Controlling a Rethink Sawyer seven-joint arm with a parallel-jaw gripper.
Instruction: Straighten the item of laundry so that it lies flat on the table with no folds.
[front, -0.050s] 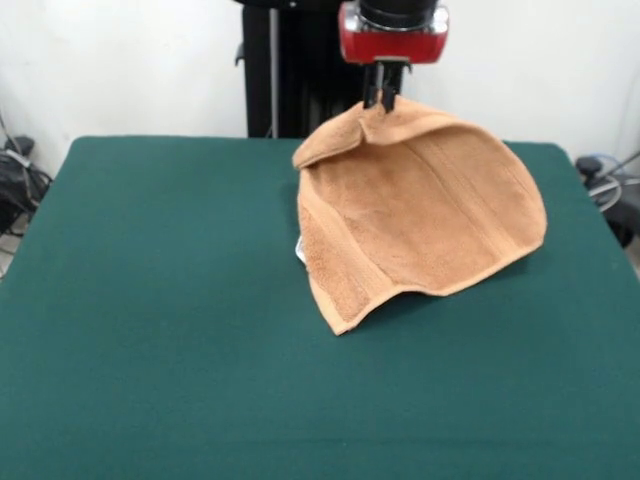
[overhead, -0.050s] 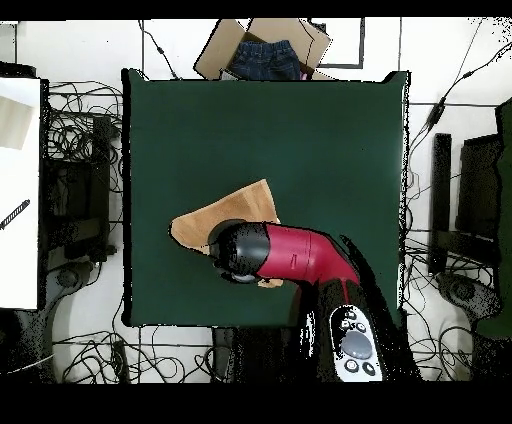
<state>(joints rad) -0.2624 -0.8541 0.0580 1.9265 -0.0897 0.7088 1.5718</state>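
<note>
Clearly, the tan square terry towel (front, -0.050s: 420, 220) was pinched at 1 edge by the black gripper (front, -0.050s: 381, 98); below it, folds could be trapped if the cloth were dropped onto the dark green felt table (front, -0.050s: 150, 330).

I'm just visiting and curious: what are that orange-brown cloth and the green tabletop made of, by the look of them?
The towel looks like terry cotton: a matte, nubbly pile with flatter woven bands near its edges, soft enough to drape from the end effector pinching it. The table seems covered in dark green felt or a similar fabric: flat, dull, with no shine. Neither fibre is certain.
</note>
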